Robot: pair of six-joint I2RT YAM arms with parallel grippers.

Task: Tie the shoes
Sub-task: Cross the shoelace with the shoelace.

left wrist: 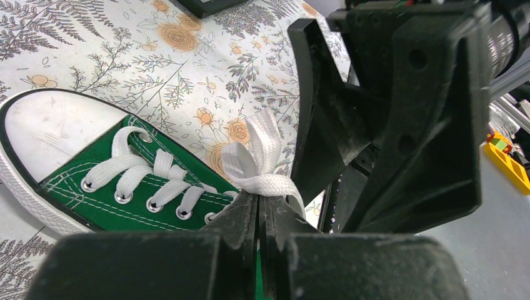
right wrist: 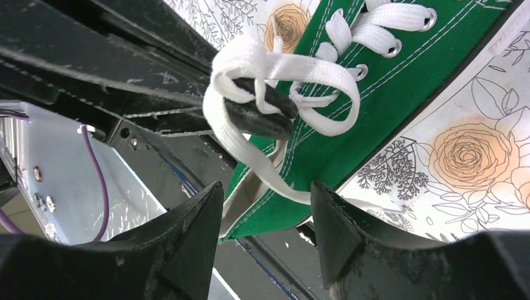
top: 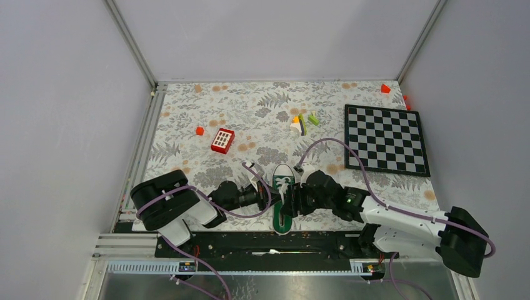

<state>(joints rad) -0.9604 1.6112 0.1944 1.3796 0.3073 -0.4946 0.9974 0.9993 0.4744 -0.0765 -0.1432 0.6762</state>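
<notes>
Green canvas sneaker (top: 283,172) lying between both grippers, toe pointing away from them, heel at near edge of floral table (top: 187,137). Left gripper (left wrist: 258,209) pinched together on white lace (left wrist: 256,159), loop bunched right at its tips, eyelet rows just to its left. Right gripper (right wrist: 265,231) spread wide apart, fingers (right wrist: 203,234) off the shoe; lace loop just ahead, wrapped round left fingertips.
</notes>
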